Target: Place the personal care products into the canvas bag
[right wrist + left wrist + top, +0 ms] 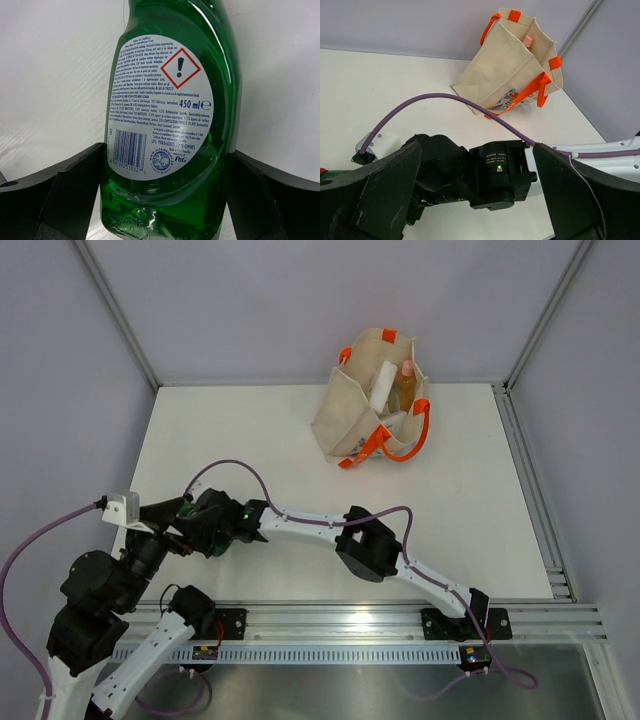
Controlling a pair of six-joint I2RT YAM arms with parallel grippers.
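Green bottle (165, 125) is sitting between the fingers of my right gripper (162, 172), can't tell if clamped; left gripper (477, 187) is hanging released; canvas bag (350, 415) is standing near the surface (240, 440)'s far edge.

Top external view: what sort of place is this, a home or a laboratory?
Most likely a robot test cell in a laboratory: a white table is enclosed by grey wall panels on aluminium frame posts, and a slotted aluminium rail runs along its near edge.
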